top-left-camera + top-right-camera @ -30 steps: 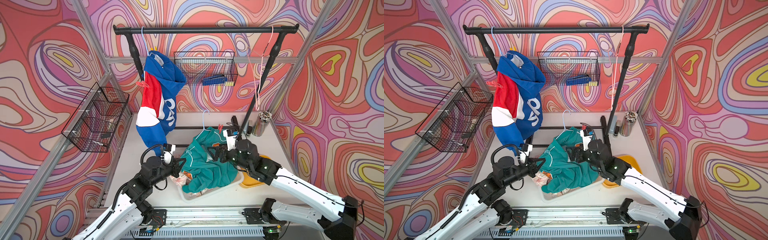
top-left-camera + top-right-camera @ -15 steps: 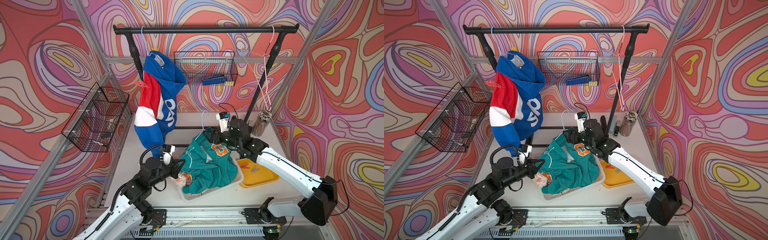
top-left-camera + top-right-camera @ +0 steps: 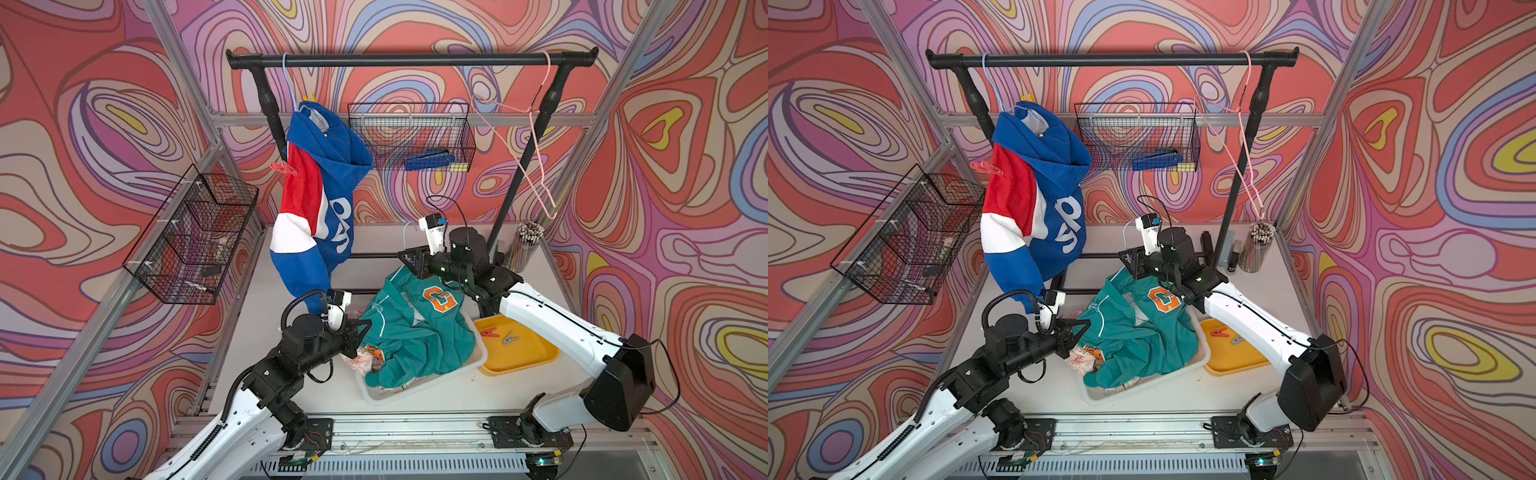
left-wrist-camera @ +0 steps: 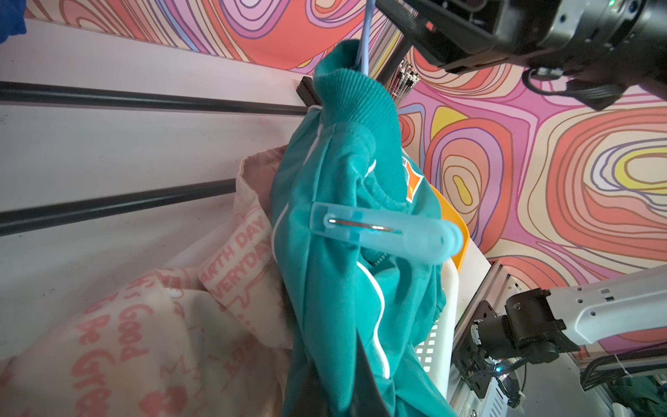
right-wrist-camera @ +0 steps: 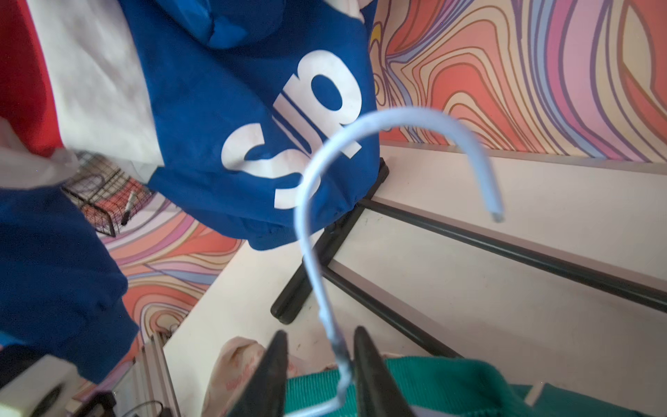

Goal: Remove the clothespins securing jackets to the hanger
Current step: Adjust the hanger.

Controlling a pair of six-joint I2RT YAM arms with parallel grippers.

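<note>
While my right pincer (image 5: 319,332) gapes astride the hanger neck (image 5: 310,252), the clothespin (image 4: 379,231) lies crosswise by my left pincer (image 3: 361,330), clamping the jacket (image 4: 343,289).

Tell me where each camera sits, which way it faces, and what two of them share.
Top views: high in front, looking down and back; left tool pinching the teal jacket, right tool over its collar.
Left wrist: looks along the teal jacket past a blue clothespin; own finger barely visible, right arm beyond.
Right wrist: looks past its own fingers at the hanger and hooded jacket.
Shared: both wrist views catch the teal jacket's collar and the hanger.
</note>
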